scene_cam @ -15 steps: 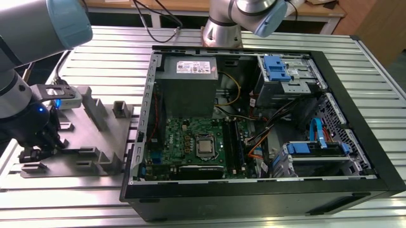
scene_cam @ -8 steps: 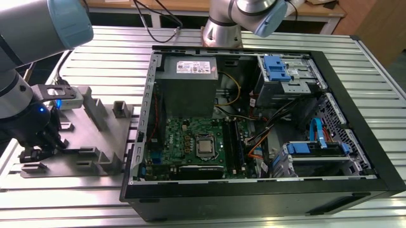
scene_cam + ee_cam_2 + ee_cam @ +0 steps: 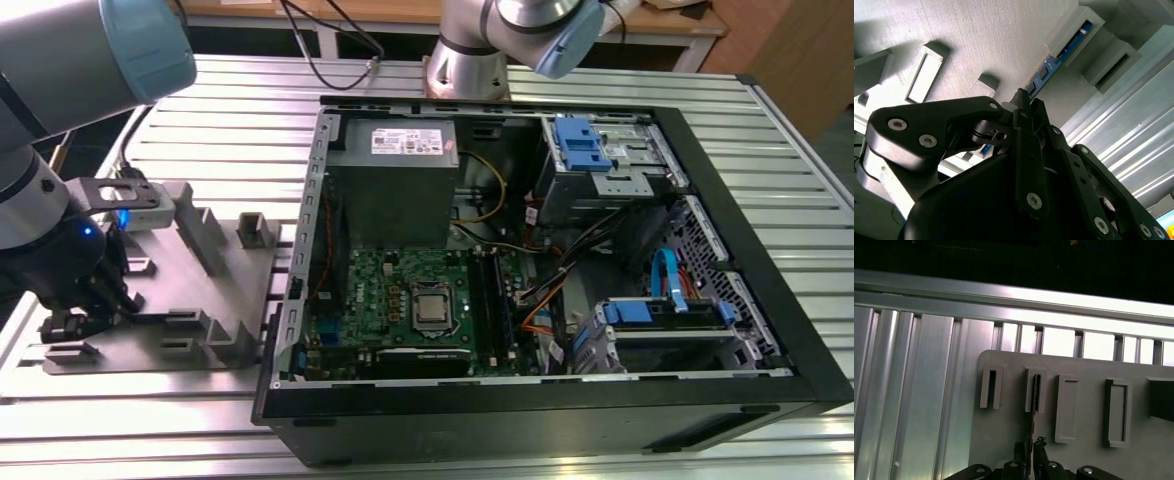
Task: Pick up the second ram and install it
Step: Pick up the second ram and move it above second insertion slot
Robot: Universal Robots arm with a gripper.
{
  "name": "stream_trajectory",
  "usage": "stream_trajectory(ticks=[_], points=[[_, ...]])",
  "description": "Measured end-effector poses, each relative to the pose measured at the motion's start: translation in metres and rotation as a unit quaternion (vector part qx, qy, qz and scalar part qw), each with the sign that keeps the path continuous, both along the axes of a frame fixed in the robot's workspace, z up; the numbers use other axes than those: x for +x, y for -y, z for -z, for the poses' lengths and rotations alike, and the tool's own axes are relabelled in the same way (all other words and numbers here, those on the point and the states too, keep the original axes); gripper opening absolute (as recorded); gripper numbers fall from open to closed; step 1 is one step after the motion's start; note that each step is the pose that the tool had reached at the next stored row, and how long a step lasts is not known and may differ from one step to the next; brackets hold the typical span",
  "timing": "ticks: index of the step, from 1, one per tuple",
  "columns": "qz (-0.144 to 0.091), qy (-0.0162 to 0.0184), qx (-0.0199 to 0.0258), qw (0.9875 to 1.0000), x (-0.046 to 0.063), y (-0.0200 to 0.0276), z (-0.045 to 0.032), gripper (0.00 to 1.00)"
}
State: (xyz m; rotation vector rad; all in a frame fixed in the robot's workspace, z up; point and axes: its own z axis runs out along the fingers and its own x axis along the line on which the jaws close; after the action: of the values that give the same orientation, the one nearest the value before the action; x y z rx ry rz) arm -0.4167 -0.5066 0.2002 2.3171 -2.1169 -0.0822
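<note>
Tool (image 3: 1030,445) pinches second ram (image 3: 1033,422): edge-on in first wrist view, chips showing in second wrist view.

Single arm: base (image 3: 467,65) planted at the far edge of the table (image 3: 227,120), grey links and blue joint cap (image 3: 140,40) at the exterior view's left, wrist turned downward. Black gripper (image 3: 80,315) (image 3: 1021,97) (image 3: 1030,447) pointing down near the table edge on that side. Fingers (image 3: 1028,150) drawn together in both wrist views, pinching the second ram (image 3: 1043,74) (image 3: 1032,422) edge-on between the tips.
</note>
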Motion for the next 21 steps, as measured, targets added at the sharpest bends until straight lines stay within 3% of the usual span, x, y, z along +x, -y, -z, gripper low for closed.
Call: stream_trajectory(ticks=[7,8,13,18,21], points=[[0.0,0.0,0.0,1.0,0.0,0.0,-0.0002,0.16],[0.0,0.0,0.0,1.0,0.0,0.0,-0.0002,0.09],[0.0,0.0,-0.0001,1.0,0.0,0.0,-0.0002,0.09],[0.043,-0.0001,-0.0001,0.9991,0.0,0.0,0.0004,0.09],[0.047,-0.0001,-0.0001,0.9989,0.0,0.0,0.0004,0.09]])
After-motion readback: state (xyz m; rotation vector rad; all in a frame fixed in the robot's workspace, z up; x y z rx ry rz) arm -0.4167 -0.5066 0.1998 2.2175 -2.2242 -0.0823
